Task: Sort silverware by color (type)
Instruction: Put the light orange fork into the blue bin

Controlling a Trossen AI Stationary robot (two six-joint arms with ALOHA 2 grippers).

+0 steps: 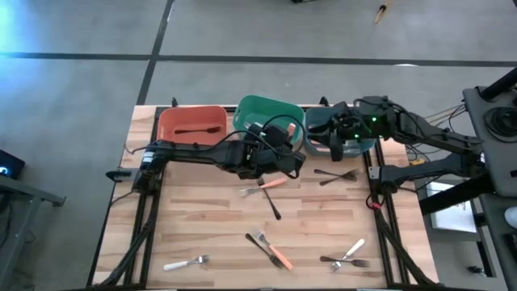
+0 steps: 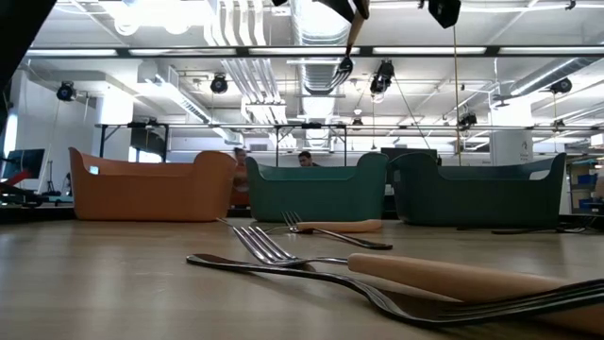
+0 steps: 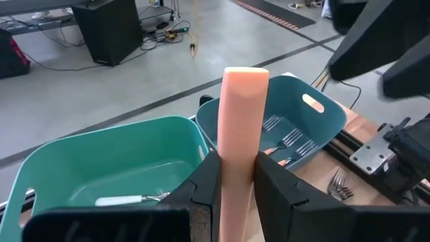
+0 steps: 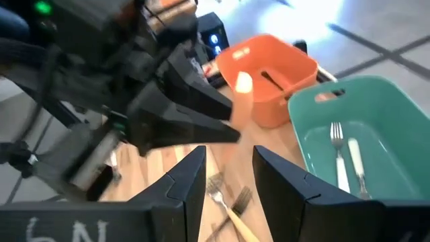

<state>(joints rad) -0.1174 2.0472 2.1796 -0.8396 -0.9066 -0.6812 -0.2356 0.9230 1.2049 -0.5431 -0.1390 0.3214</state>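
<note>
An orange-handled fork [image 3: 243, 128] stands upright, clenched between the left gripper [image 3: 236, 185]'s fingers, above the table near the green bin [image 1: 269, 115] and teal bin [image 3: 306, 124]. The right gripper [image 4: 228, 171], jaws apart and empty, seems to hover over the teal bin. Other forks [image 1: 269, 249] lie scattered on the wooden table [image 1: 210, 226].

Orange-handled fork [image 3: 240, 134] upright in left gripper [image 3: 236, 180]; approx. nine others on table.

Orange bin [image 1: 191, 125], green bin [image 1: 269, 115], teal bin [image 1: 323, 123], pale striped wood table [image 1: 210, 218], peach-orange fork handle [image 3: 240, 134] between black fingers [image 3: 201, 191]
</note>
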